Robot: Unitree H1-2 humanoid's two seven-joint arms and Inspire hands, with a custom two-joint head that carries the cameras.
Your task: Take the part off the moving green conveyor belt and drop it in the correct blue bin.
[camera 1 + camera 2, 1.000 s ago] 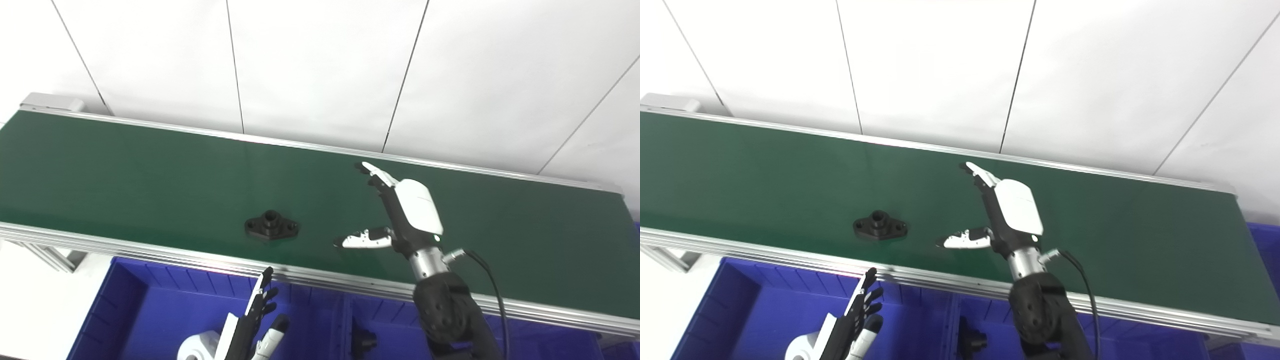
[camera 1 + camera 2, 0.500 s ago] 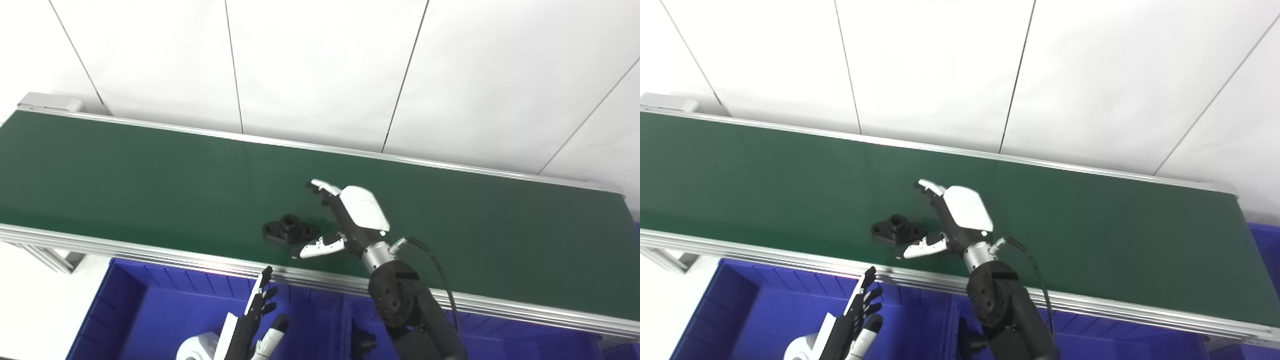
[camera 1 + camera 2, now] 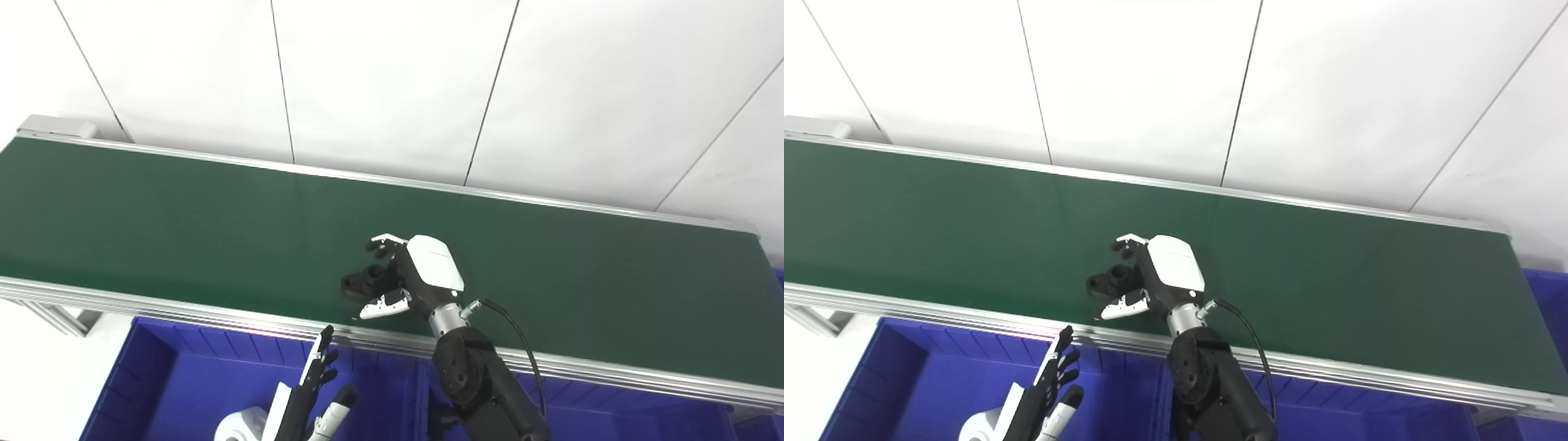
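Bright, even light; sharp focus, soft shadows, no glare.

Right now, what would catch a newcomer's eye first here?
The white-backed right robot hand curling around a black flanged part mid-way along the green conveyor belt. Below the belt's near rail, the left robot hand waits, fingers straight, over a blue bin.

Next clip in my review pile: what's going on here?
The right hand is closing around a black part on the green belt; whether it grips yet is unclear. The left hand waits open over a blue bin below the belt.
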